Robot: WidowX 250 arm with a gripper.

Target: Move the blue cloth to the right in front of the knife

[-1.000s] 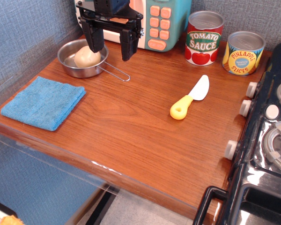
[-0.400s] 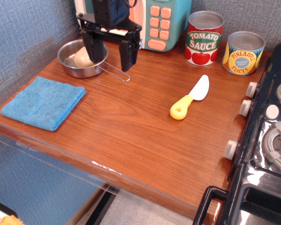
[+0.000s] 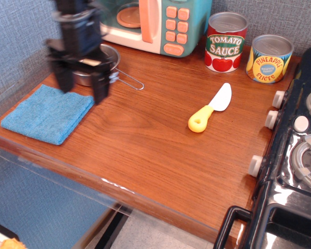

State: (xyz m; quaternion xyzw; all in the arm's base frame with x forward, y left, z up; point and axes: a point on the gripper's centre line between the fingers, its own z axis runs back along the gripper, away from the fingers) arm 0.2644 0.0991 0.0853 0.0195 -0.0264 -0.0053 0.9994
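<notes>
Blue cloth: lies flat at the left end of the wooden surface, folded, its front corner close to the surface's front edge. It is well apart from the knife, which lies to the right with its yellow handle pointing toward the front.

Hand: I have it above the cloth's back right corner, fingers spread wide and holding nothing; it is blurred, so I cannot tell how close the tips are to the fabric.

Risks, as I judge them: a pinch this near the corner may lift only the top layer, so the cloth unfolds or trails during the carry. A low drag could slip it off the front edge, which it already nears. A swing toward the back could strike the metal pan, just behind the hand, or catch its wire handle.

Surroundings: behind the pan stands a toy microwave. Behind the knife stand a tomato sauce can and a pineapple can. To the right of the knife is a toy stove with knobs. The bare wood between cloth and knife holds nothing in the way; the knife itself is the thing I must not shove when setting down.
</notes>
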